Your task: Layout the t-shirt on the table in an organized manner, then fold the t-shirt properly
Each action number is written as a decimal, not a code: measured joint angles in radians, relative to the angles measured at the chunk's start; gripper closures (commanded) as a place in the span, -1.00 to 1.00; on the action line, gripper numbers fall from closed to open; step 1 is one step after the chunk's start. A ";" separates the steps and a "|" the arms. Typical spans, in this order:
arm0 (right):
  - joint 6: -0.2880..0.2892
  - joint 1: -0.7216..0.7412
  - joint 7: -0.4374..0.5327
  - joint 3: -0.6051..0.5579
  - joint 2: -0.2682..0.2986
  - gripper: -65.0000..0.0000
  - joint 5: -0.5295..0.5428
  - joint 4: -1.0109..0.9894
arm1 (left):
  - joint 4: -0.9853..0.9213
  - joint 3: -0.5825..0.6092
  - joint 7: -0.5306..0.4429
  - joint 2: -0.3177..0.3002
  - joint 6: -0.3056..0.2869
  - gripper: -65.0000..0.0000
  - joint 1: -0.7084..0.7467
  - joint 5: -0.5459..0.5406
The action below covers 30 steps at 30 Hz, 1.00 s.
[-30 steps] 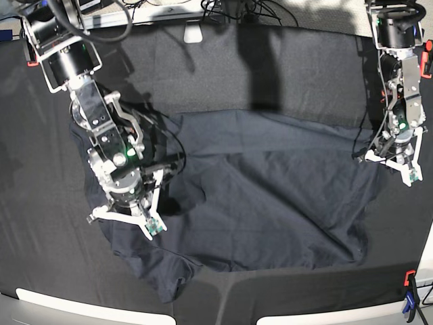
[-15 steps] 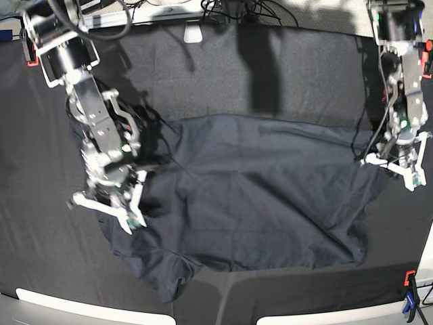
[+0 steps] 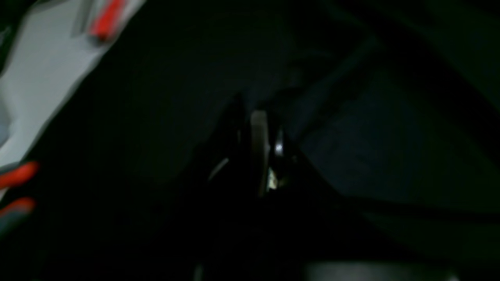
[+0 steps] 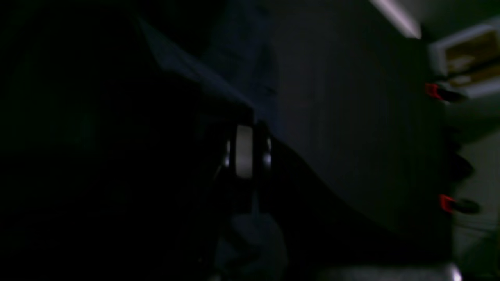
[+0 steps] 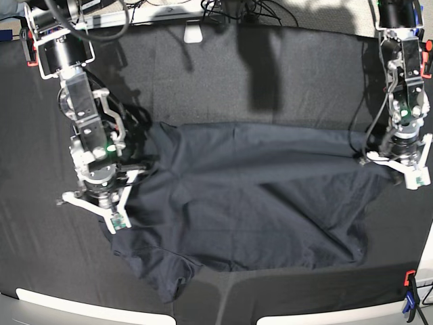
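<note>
Two clamped grippers, right point(image 5: 101, 211) and left point(image 5: 399, 169), stretch the t-shirt point(image 5: 257, 196) lengthwise across the frame over the table point(image 5: 284, 74).

Dark t-shirt point(image 5: 257, 196) spread, wrinkled; black table point(image 5: 304, 74)

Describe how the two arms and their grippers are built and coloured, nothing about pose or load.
Both arms are black-and-silver metal segments with bulky black cylindrical joints near the top and loose black cables running alongside. Each wrist shows a small green light. The right gripper and left gripper end in white angular brackets carrying a small green circuit board. In the wrist views the fingers look pale between dark sides.
</note>
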 measured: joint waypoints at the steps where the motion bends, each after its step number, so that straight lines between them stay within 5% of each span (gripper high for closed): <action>1: 0.000 0.000 0.008 0.000 0.000 1.00 0.021 0.000 | -0.008 0.000 -0.016 0.000 -0.034 1.00 0.000 0.000; 3: 0.000 0.003 0.008 0.000 0.000 1.00 0.031 0.000 | -0.030 0.000 -0.030 0.000 -0.080 1.00 -0.011 -0.001; 10: 0.000 0.003 0.010 0.000 0.000 1.00 0.031 0.000 | -0.191 0.000 -0.148 0.000 -0.081 1.00 -0.060 0.002; 16: -0.028 0.003 0.006 0.000 0.000 1.00 0.014 0.000 | -0.349 0.000 -0.148 0.000 -0.083 1.00 -0.140 0.001; 19: -0.040 0.003 0.006 0.000 0.000 1.00 -0.016 0.000 | -0.376 0.000 -0.177 0.000 -0.083 0.65 -0.162 0.002; 30: -0.042 0.008 0.079 0.000 0.000 1.00 -0.015 0.000 | -0.377 0.000 -0.200 0.000 -0.083 0.65 -0.177 0.002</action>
